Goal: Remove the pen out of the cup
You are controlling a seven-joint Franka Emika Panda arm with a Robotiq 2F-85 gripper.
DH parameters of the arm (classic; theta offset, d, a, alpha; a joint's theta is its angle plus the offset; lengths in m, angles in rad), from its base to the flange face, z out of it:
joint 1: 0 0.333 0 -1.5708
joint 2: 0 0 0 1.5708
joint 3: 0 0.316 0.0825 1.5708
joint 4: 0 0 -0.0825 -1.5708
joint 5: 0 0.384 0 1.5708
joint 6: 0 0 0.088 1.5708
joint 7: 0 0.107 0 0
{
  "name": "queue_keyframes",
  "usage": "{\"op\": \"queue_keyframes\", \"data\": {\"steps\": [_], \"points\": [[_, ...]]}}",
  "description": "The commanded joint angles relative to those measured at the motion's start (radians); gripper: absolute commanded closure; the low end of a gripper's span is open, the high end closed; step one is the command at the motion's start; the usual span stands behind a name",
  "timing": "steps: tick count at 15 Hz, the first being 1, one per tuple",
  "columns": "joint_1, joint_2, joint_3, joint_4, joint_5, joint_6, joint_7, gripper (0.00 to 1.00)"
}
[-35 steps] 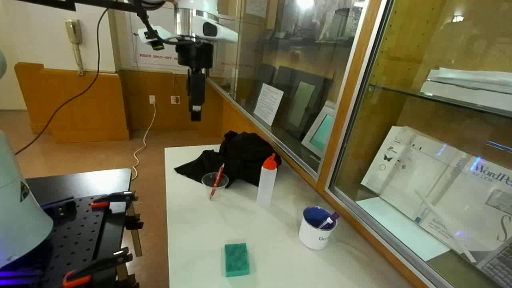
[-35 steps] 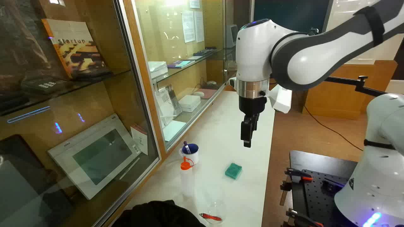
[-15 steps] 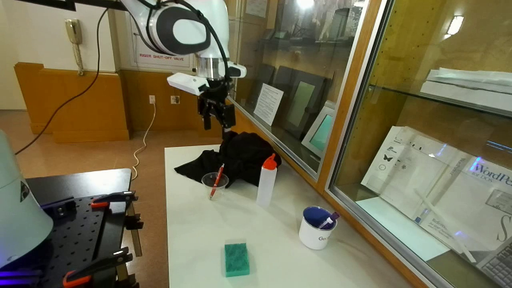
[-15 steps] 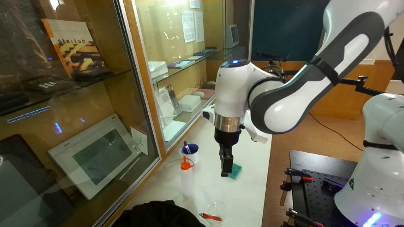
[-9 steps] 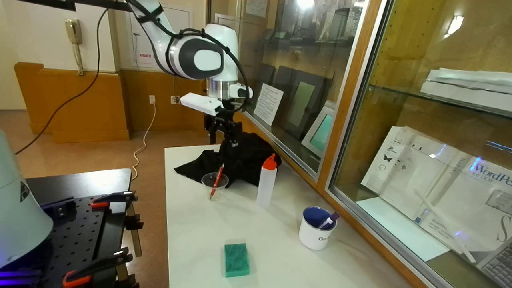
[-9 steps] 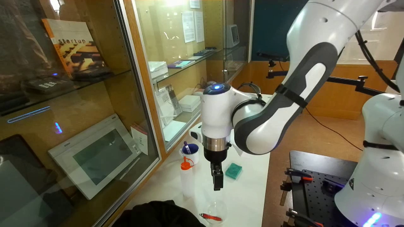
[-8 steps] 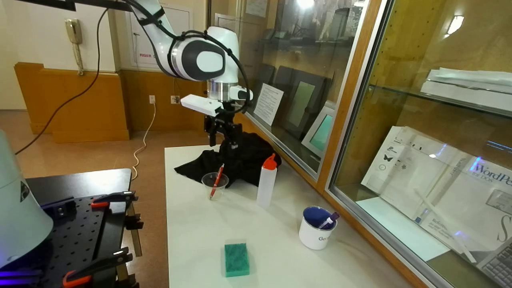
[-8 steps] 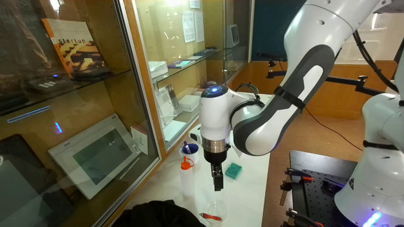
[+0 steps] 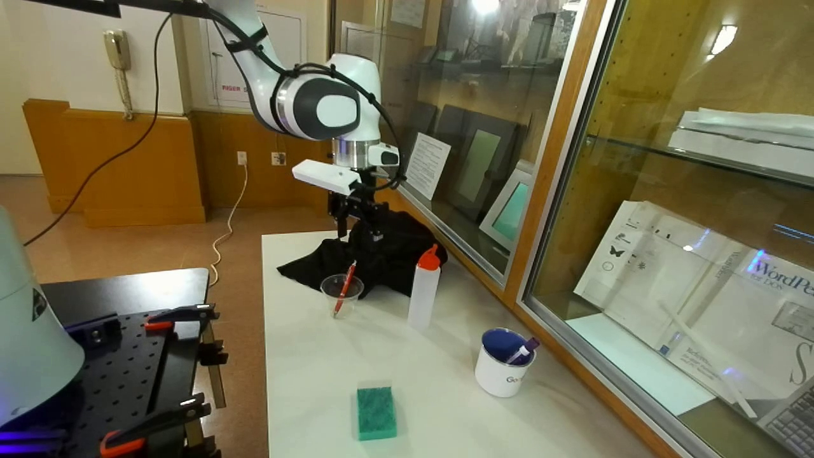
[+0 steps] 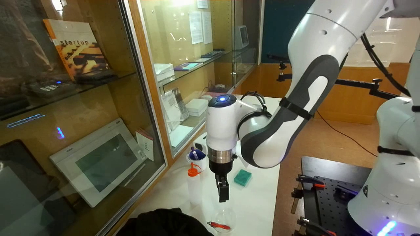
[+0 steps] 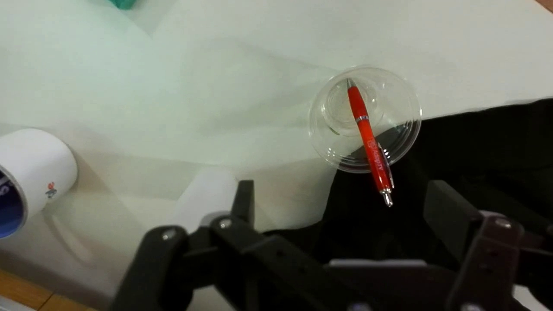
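While the black two-fingered gripper [image 11: 345, 201] is held with its fingers spread wide apart across the lower half of the wrist view, a slim red pen with silver ends [image 11: 369, 140] is seen leaning in a round clear plastic cup [image 11: 322, 129], right of centre. Pen's pointed end directed toward top of frame, inside the cup; the opposite end carried past the rim. In both exterior views the gripper is pointed downward, apart from pen and cup. In an exterior view, a crumpled black cloth [image 9: 407, 245] is heaped just behind the cup, near frame centre; whether the two touch cannot be told. Slender white bottle with red cap [image 9: 424, 292] stood upright before the cloth. White mug with blue interior [image 9: 495, 376], purple-and-white marker [image 9: 523, 350] inside, noted lower right of centre; green rectangular sponge-like block [image 9: 376, 413] laid at bottom centre. All these carried on the white worktop [image 9: 311, 381].
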Motion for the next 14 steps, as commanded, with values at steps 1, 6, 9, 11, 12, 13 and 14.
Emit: {"op": "queue_keyframes", "data": {"steps": [1, 6, 9, 11, 12, 13, 14], "points": [[-0.017, 0.084, 0.025, 0.01, 0.033, 0.121, -0.084, 0.0], [-0.071, 0.208, 0.112, 0.029, 0.099, 0.259, -0.196, 0.0], [-0.1, 0.267, 0.15, 0.049, 0.085, 0.286, -0.212, 0.0], [-0.108, 0.291, 0.159, 0.059, 0.074, 0.293, -0.209, 0.1], [-0.11, 0.3, 0.161, 0.066, 0.07, 0.294, -0.207, 0.17], [-0.109, 0.309, 0.157, 0.073, 0.064, 0.297, -0.203, 0.13], [-0.11, 0.318, 0.157, 0.08, 0.061, 0.296, -0.202, 0.17]]}}
